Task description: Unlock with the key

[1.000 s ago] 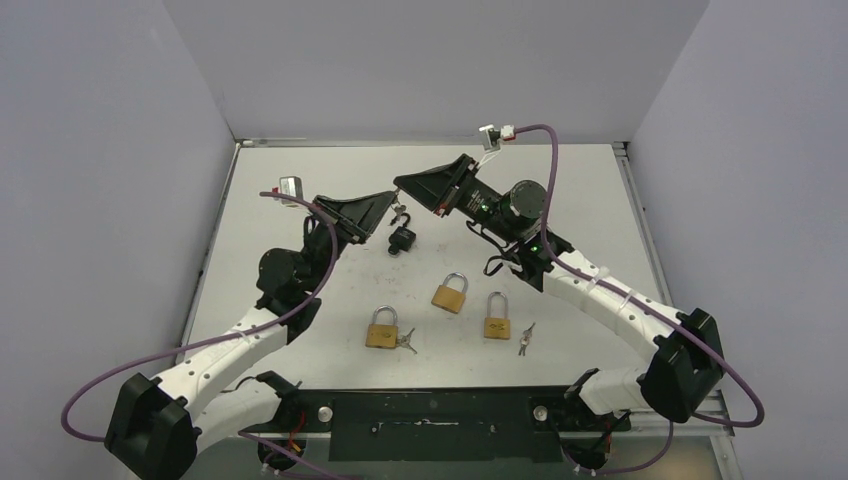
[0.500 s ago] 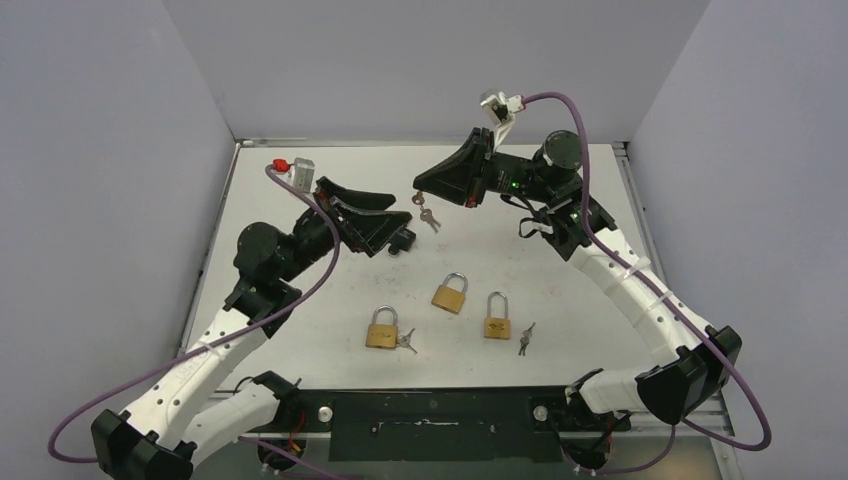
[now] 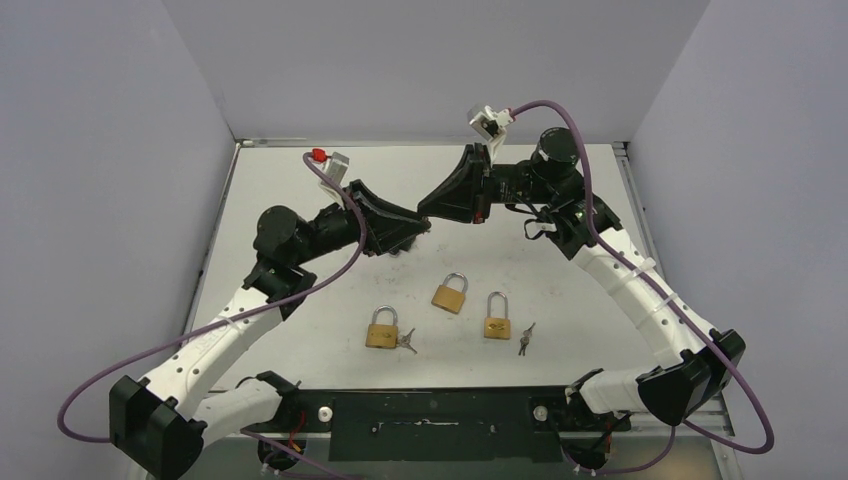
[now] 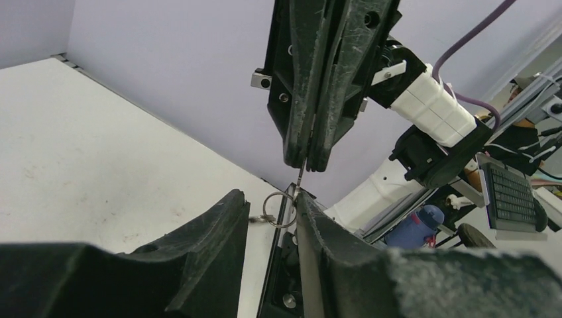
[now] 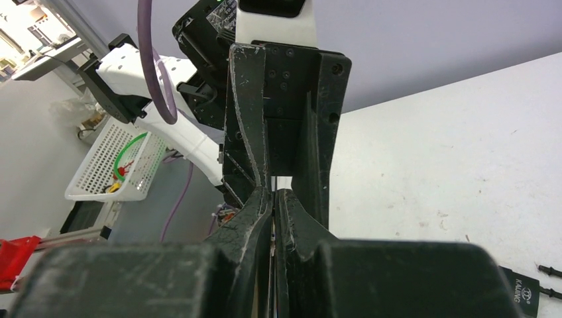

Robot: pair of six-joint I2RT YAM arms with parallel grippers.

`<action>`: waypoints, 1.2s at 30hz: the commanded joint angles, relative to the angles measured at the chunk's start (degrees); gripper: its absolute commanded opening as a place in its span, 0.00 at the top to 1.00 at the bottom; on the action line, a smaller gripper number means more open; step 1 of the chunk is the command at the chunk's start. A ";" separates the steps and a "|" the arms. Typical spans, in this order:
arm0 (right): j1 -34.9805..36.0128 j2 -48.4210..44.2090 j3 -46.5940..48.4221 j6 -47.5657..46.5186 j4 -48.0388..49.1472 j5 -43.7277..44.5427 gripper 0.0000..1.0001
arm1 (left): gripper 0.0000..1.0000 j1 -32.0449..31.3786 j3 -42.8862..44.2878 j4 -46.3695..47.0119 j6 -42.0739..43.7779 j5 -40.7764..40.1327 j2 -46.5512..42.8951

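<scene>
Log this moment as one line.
right gripper: shut on key | left gripper: grip unclear | key ring: between left fingers

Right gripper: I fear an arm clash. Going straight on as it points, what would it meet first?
Likely the left gripper: the right gripper holds a key aimed between the left fingers; depth unclear.

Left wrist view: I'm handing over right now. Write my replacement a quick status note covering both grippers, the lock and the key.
Right gripper: shut on the key, blade pointing down, key ring beside its tip.
Left gripper: closed on a dark body just under the key, apparently the black padlock.
Table: three brass padlocks with shackles closed, loose keys nearby.
Done: key and lock are lifted and nearly lined up.
Left: insert, turn, free the shackle. I cannot tell whether the blade has entered the keyhole.
</scene>
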 commanded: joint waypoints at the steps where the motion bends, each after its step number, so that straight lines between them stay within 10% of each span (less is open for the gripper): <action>1: 0.60 -1.13 1.71 -1.24 1.63 -3.31 1.00 | 0.72 0.20 0.67 8.11 -2.92 2.64 0.62; 8: 0.97 -0.67 1.70 -1.76 -1.01 -3.44 1.00 | 0.62 -0.09 0.13 12.22 -5.44 3.62 2.01; 14: 1.43 -0.53 1.52 0.05 0.67 -2.10 1.00 | 1.00 -1.24 0.05 14.10 -6.29 5.31 3.45; 17: 1.52 -1.13 0.39 2.36 3.63 -0.62 0.99 | 1.00 -1.25 -0.27 14.50 -6.21 4.88 3.32; 22: 0.82 -5.17 -5.31 4.90 6.52 7.21 0.39 | 1.00 -1.30 -1.37 14.69 -8.26 -1.38 2.09; 25: 0.30 -8.73 -12.33 9.13 11.85 10.28 0.28 | 1.00 -1.30 -2.33 16.87 -11.25 -4.02 1.56; 36: 0.81 -12.38 -22.51 21.06 28.24 15.92 0.63 | 1.00 -1.30 -2.97 20.00 -15.45 -4.77 0.93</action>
